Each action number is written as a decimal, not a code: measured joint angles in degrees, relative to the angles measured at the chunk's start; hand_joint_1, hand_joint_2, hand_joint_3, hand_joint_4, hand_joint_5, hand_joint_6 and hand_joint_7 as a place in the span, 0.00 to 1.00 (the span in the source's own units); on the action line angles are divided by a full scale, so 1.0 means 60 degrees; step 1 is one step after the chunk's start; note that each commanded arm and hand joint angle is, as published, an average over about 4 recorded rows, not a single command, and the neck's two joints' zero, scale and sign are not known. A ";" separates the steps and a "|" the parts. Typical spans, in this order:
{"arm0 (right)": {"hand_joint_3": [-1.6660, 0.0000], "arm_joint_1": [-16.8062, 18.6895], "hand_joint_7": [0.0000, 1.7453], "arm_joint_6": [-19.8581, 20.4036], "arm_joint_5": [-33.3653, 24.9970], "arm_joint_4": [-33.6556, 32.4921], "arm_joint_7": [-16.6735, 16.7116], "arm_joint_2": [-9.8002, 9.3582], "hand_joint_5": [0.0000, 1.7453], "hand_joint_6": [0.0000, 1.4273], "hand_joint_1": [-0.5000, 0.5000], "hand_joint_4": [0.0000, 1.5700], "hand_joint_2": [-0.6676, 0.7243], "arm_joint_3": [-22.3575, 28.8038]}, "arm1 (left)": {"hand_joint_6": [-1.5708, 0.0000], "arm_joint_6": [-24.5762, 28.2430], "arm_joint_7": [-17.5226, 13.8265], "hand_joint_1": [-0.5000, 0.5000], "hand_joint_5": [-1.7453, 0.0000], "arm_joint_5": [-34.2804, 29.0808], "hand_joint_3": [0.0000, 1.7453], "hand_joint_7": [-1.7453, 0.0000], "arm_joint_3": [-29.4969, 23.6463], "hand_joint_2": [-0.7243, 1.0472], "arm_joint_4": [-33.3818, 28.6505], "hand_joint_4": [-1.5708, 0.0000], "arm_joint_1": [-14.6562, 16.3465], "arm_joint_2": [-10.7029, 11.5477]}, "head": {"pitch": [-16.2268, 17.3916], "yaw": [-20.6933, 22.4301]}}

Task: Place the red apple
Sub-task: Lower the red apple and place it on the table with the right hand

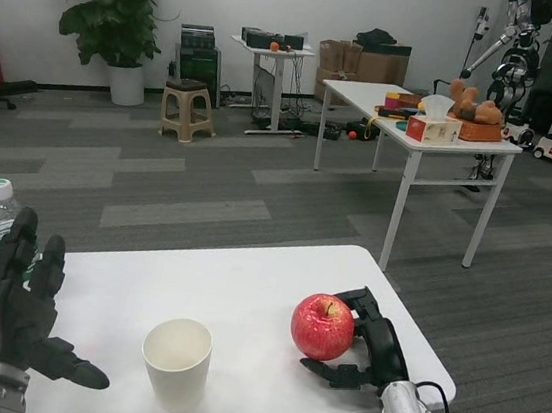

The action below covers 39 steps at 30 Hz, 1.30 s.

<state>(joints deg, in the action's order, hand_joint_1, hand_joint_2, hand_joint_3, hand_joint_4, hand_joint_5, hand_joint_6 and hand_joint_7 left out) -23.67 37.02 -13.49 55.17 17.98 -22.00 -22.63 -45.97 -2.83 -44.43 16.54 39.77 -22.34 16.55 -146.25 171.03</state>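
Almost done: red apple point(322, 326) sits on table point(246, 284).
Right hand point(365, 343) cups it, not released; left hand point(16, 311) spread, empty.

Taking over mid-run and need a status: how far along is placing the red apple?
Done: the red apple is in the right hand, which grips it from the side low over the white table. In hand: whether the apple already rests on the table I cannot tell. Left: letting go and drawing the hand away. The left hand waits open at the table's left, and the paper cup stands apart.
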 measured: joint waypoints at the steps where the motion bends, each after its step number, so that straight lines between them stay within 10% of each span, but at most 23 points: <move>1: 0.48 -0.0001 0.96 0.0011 0.0012 0.0031 0.0000 0.0000 0.83 0.52 0.17 0.11 0.09 -0.0011 | 1.00 0.0000 0.0000 0.02 0.96 0.0000 0.05 1.00 0.0000 0.10 0.0000 1.00 0.0000 0.0000 | 0.0000 0.0000; 16: 0.48 -0.0024 0.96 0.0160 0.0051 0.0166 -0.0029 0.0001 0.81 0.33 0.19 0.05 0.09 -0.0258 | 1.00 0.0000 0.0000 0.02 0.94 0.0000 0.05 1.00 0.0003 0.10 0.0001 1.00 0.0000 0.0000 | -0.0073 0.0004; 29: 0.37 -0.0045 0.68 0.0057 0.0499 0.0165 -0.0152 0.0004 0.36 0.04 0.17 0.00 0.05 -0.0299 | 1.00 0.0000 0.0000 0.02 0.99 0.0000 0.05 1.00 0.0002 0.10 0.0001 1.00 0.0001 0.0000 | -0.0042 0.0000; 39: 0.32 -0.0045 0.54 0.0013 0.0513 0.0166 -0.0161 0.0005 0.28 0.02 0.17 0.00 0.05 -0.0296 | 1.00 -0.0001 0.0000 0.02 0.94 0.0000 0.05 1.00 0.0002 0.10 0.0001 1.00 0.0001 0.0000 | -0.0027 0.0001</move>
<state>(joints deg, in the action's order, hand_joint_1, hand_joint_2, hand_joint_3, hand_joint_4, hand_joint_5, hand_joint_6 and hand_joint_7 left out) -23.94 37.10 -10.41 56.17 17.02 -21.97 -24.41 -45.97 -2.83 -44.43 16.54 39.78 -22.33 16.55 -146.42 171.04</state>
